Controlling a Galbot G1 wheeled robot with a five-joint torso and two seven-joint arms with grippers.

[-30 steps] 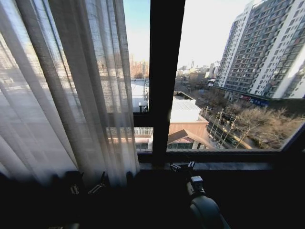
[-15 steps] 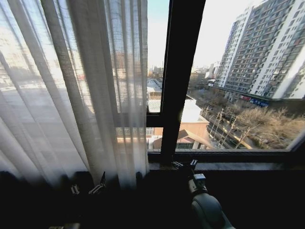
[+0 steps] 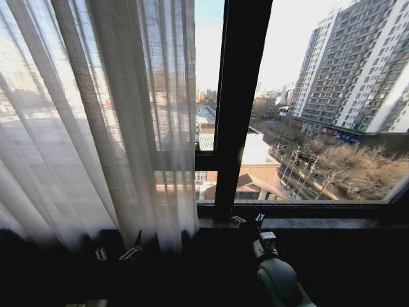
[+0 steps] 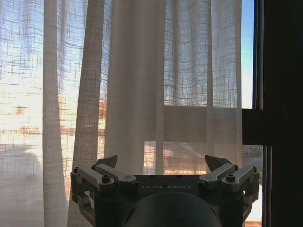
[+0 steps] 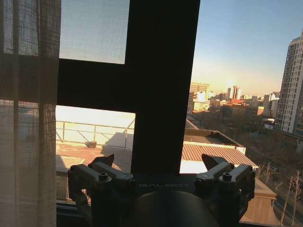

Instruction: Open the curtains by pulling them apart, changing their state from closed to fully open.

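Both grippers, left (image 4: 162, 166) and right (image 5: 158, 164), hang spread and empty, so you likely still need to grasp the sheer white pleated curtain (image 3: 96, 128) by the dark window frame (image 3: 239, 102)

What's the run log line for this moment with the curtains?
curtains: covering left side, right pane bare | left gripper: open, facing fabric, not gripping | right gripper: open, facing window frame

A narrow window sill (image 3: 319, 223) is seen running below the glass at the foot of the dark window frame (image 3: 238, 109). The hem of the sheer curtains (image 3: 96, 128) is hung below its level on the left. Nothing else can be made out lying on it.
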